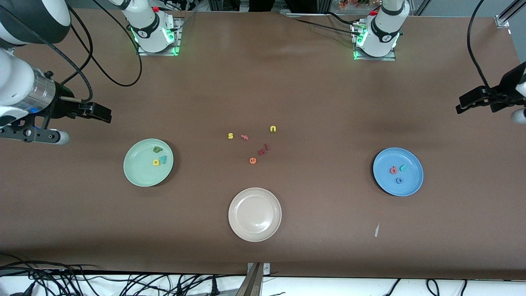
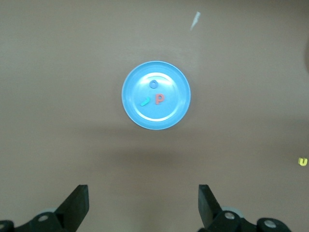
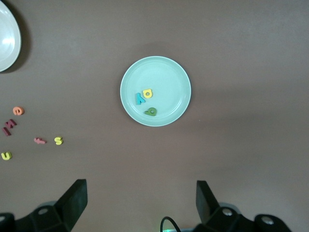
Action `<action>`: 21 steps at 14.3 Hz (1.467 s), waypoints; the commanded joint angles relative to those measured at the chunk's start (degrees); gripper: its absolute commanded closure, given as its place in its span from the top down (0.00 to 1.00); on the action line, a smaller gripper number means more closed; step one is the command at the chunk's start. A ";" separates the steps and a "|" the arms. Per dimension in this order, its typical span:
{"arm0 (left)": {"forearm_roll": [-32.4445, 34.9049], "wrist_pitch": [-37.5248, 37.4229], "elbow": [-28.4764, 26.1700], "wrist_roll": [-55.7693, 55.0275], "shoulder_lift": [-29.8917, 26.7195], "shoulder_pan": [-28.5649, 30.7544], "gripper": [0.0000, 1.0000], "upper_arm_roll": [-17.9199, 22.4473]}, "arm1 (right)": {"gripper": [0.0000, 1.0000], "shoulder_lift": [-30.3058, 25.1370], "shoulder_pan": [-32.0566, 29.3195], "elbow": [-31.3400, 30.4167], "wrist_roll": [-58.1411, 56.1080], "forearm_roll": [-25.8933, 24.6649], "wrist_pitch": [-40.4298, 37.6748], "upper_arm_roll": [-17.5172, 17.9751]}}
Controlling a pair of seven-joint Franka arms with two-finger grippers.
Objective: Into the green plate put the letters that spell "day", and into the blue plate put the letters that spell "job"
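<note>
The green plate (image 1: 139,172) lies toward the right arm's end of the table and holds the dark green d (image 1: 157,149), the yellow a (image 1: 156,162) and the teal y (image 1: 164,159). The blue plate (image 1: 411,181), toward the left arm's end, holds the salmon b (image 1: 393,169), the teal j (image 1: 402,167) and the blue o (image 1: 399,180). My right gripper (image 3: 141,200) hangs open and empty high over the table beside the green plate (image 3: 169,82). My left gripper (image 2: 143,203) hangs open and empty over the table beside the blue plate (image 2: 169,113).
A beige plate (image 1: 254,230) sits nearer the front camera, midway between the two plates. Loose letters lie mid-table: yellow s (image 1: 230,135), pink f (image 1: 244,137), yellow u (image 1: 273,129), orange e (image 1: 252,160), dark red pieces (image 1: 263,150). A white scrap (image 1: 376,230) lies near the blue plate.
</note>
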 commanded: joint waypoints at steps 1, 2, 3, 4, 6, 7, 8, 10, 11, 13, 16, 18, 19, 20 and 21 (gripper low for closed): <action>-0.45 -0.04 -1.51 0.19 -1.44 -0.02 1.00 -0.25 | 1.00 -1.22 -0.06 0.65 -1.38 3.53 -1.54 -0.62; -0.45 0.05 -1.52 0.02 -1.44 -0.11 1.00 -0.25 | 1.00 -1.58 -0.06 0.65 -1.38 4.07 -1.54 -1.49; -0.45 0.13 -1.43 0.19 -1.44 -0.54 1.00 -0.25 | 1.00 -1.58 -0.06 0.56 -1.55 4.16 -1.45 -1.59; -0.53 0.22 -1.43 0.19 -1.44 -0.72 1.00 -0.16 | 1.00 -1.58 -0.06 0.56 -1.55 4.16 -1.37 -1.59; -0.54 0.31 -1.43 0.11 -1.35 -0.72 1.00 -0.16 | 1.00 -1.49 -0.06 0.47 -1.55 3.81 -1.02 -1.59; -0.45 0.40 -1.34 0.11 -1.18 -0.64 1.00 -0.16 | 1.00 -1.41 -0.23 0.56 -1.64 3.55 -1.27 -1.59; -0.36 0.57 -1.25 0.11 -0.74 -0.46 1.00 -0.16 | 1.00 -1.40 -0.32 0.65 -1.64 3.54 -1.36 -1.59; -0.36 1.01 -1.34 0.11 -0.56 -0.46 1.00 -0.25 | 1.00 -1.40 -0.32 0.56 -1.38 3.63 -1.19 -1.59; -0.36 1.10 -1.34 0.11 -0.56 -0.46 1.00 -0.25 | 1.00 -1.40 -0.32 0.56 -1.47 3.63 -1.10 -1.59; -0.36 1.10 -1.25 0.11 -0.47 -0.46 1.00 -0.25 | 1.00 -1.32 -0.32 0.56 -1.47 3.54 -1.10 -1.59; -0.36 1.01 -1.25 0.19 -0.12 -0.55 1.00 -0.43 | 1.00 -1.23 -0.32 0.56 -1.38 3.63 -1.01 -1.59; -0.27 1.01 -1.25 0.54 -0.21 -0.46 1.00 -0.43 | 1.00 -1.23 -0.32 0.56 -1.47 3.54 -1.10 -1.59; -0.27 1.01 -1.25 0.55 -0.21 -0.46 1.00 -0.43 | 1.00 -1.23 -0.41 0.56 -1.99 3.37 -1.01 -1.59; -0.27 1.01 -1.25 0.63 -0.21 -0.37 1.00 -0.43 | 1.00 -1.23 -0.41 0.56 -2.60 3.37 -1.10 -1.67; -0.27 1.01 -1.25 0.72 -0.21 -0.28 1.00 -0.43 | 1.00 -1.23 -0.41 0.56 -2.70 3.46 -1.19 -1.85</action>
